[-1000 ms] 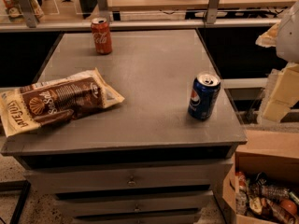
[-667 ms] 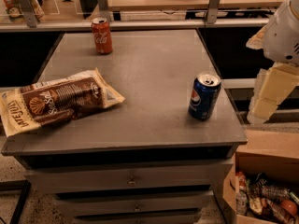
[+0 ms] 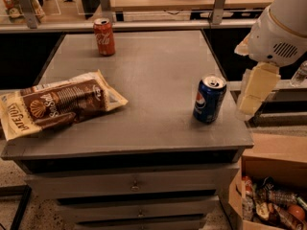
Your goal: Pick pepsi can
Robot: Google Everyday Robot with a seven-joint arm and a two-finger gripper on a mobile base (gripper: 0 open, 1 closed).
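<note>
The pepsi can is blue with a silver top and a round red-white-blue logo. It stands upright near the right front edge of the grey cabinet top. My gripper hangs at the right edge of the view, just right of the can and off the cabinet's side, with its cream-coloured fingers pointing down. The white arm housing rises above it. The gripper holds nothing.
A red-orange cola can stands at the back left of the top. A brown snack bag lies at the front left. A cardboard box of mixed items sits on the floor at the right. A shelf rail runs behind.
The arm and gripper have moved left into view, coming closer to the pepsi can's right side. The cans and the bag have not moved.
</note>
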